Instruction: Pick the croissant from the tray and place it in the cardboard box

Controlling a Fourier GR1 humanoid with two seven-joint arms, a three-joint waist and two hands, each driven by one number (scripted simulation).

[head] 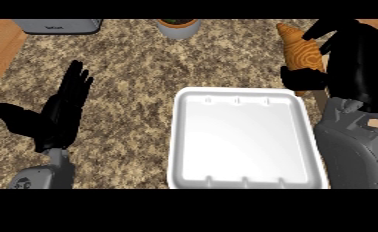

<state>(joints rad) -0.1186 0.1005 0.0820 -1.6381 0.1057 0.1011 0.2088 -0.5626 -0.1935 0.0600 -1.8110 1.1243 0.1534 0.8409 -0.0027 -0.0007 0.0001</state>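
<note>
The golden-brown croissant [301,51] is at the upper right, above the counter and just past the far right corner of the white tray [184,141]. My right hand [348,61] is curled round it, fingers over its top end and thumb under its lower end. The tray holds nothing. A narrow tan strip [320,100] shows below the hand; whether it belongs to the cardboard box I cannot tell. My left hand [63,108] rests open at the left, fingers up, away from the tray.
A grey appliance [57,26] stands at the far left edge of the speckled counter [133,61]. A grey pot with a plant [179,27] stands at the far middle. A wooden strip [7,41] borders the counter's left side.
</note>
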